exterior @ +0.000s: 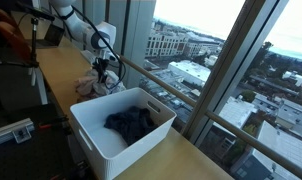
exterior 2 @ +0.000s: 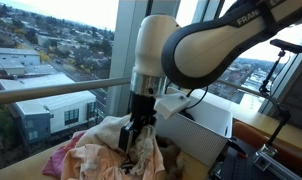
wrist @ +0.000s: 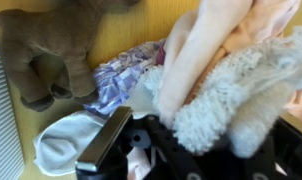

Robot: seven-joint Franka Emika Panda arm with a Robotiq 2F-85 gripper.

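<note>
Wrist view: one dark finger (wrist: pixel 103 140) digs into the pile of clothes (wrist: pixel 216 80); whether the gripper (wrist: pixel 141 132) pinches cloth, I cannot tell. A white sock (wrist: pixel 59 142) lies left, a brown plush toy (wrist: pixel 51 50) beyond. In an exterior view, a white bin (exterior: pixel 91 125) stands nearer.

A pile of clothes (exterior: pixel 99 84) lies on the counter (exterior: pixel 57 66), close to the edge that runs along the window. The gripper (exterior 2: pixel 132 143) is down in the top of this pile. A bin (exterior: pixel 111 150) stands on the same counter near the pile, and a garment (exterior: pixel 129 123) lies inside it.
</note>
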